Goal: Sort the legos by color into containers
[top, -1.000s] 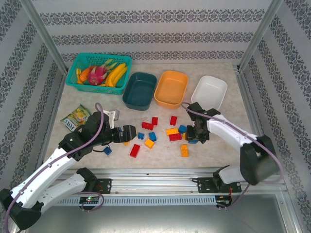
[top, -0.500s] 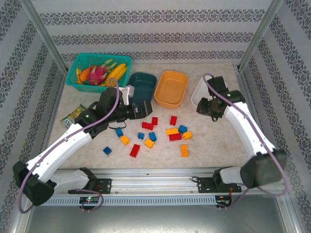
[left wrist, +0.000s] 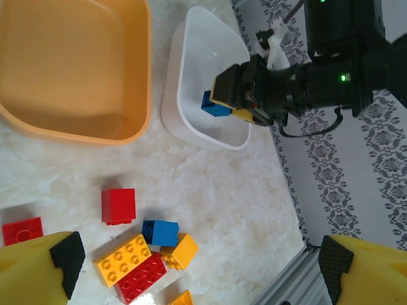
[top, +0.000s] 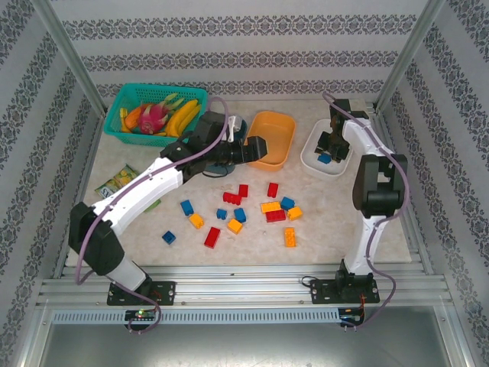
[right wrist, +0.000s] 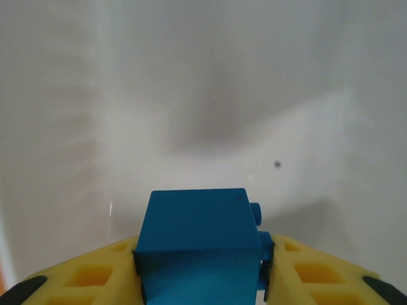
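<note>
Right gripper (right wrist: 200, 274) closed on blue brick (right wrist: 197, 232), held low inside white tub (left wrist: 194, 76) | left gripper (left wrist: 198, 257) spread wide, empty, by orange tub (top: 279, 126) | other legos (top: 241, 210) loose on table (top: 344, 214) | probably light, rigid, slick: pinch across flat opposite faces, clear of studs.

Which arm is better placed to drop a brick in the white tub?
Right: its jaws hold a blue brick over the white tub; the left's jaws are open by the orange tub.
</note>
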### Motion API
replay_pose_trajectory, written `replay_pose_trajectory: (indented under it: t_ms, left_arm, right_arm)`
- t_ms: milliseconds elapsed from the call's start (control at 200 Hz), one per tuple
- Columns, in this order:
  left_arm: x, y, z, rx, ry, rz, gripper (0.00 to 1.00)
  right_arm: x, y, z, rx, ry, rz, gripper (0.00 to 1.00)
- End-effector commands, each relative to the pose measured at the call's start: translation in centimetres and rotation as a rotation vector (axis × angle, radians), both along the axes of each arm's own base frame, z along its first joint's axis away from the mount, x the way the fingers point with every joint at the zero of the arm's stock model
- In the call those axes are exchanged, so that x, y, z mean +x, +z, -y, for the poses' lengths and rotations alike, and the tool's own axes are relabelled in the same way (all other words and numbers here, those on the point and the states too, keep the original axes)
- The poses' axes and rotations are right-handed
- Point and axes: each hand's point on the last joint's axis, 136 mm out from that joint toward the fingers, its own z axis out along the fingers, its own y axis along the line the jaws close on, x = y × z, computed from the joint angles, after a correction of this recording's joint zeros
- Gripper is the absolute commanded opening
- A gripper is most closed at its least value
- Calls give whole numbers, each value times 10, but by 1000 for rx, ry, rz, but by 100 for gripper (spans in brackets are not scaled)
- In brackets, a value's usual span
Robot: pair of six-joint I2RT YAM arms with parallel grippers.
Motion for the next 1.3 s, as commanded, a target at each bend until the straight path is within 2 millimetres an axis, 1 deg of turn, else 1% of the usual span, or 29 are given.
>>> replay_pose_trajectory:
  t_ms: [0,115,220,300,340,420,485,580,709,784,839,924,939,1014,1059,1144,1154,1184,1189,1204,1294]
  left_arm:
    - [5,4,9,-10,-27,3,96]
    - [9,-7,12,3,-25,-24,96]
    - [11,-14,12,17,-21,-40,96]
    - [11,-17,13,19,-19,-49,94]
    - [10,-19,13,19,-22,-54,94]
    - [9,-21,12,24,-22,-59,94]
    - [9,-20,11,25,-19,-58,93]
    - [7,-14,8,30,-14,-48,93]
    - [4,-3,0,54,-7,-27,93]
    - [0,4,-8,80,11,-18,94]
    - [-4,9,-15,99,23,-10,93]
    - [-13,17,-26,117,29,2,94]
    - [-15,18,-27,120,27,3,94]
    - [-29,20,-34,134,5,2,93]
    - [-38,19,-39,151,-11,-2,94]
    - [-58,10,-49,182,-42,-18,94]
    - [-61,10,-50,184,-46,-16,94]
    - [-68,6,-54,190,-55,-23,93]
    - [-69,6,-54,192,-56,-23,94]
    - [-74,4,-55,193,-65,-25,94]
    - [-96,-10,-61,198,-104,-46,93]
  right_arm:
    - [6,-8,-1,34,3,-40,39]
    - [10,-24,1,51,-12,-82,42]
    - [12,-27,2,48,-9,-88,45]
    - [14,-24,3,39,-8,-84,52]
    - [15,-20,3,35,-4,-75,56]
    - [17,-11,3,25,4,-54,60]
    - [20,1,3,14,11,-28,63]
    - [24,27,1,-7,26,27,64]
    - [29,77,-8,-28,53,139,63]
    - [26,107,-17,-38,77,199,63]
    - [20,126,-26,-44,100,235,63]
    - [1,152,-43,-55,145,278,62]
    - [-4,154,-45,-55,152,280,62]
    - [-31,168,-63,-50,190,299,62]
    - [-51,171,-73,-51,214,302,63]
    - [-95,167,-89,-59,257,284,63]
    - [-101,163,-91,-62,261,272,63]
    - [-117,160,-95,-68,275,258,63]
    - [-123,158,-96,-68,281,249,63]
    - [-128,156,-97,-70,282,244,63]
    - [-175,137,-105,-75,307,191,64]
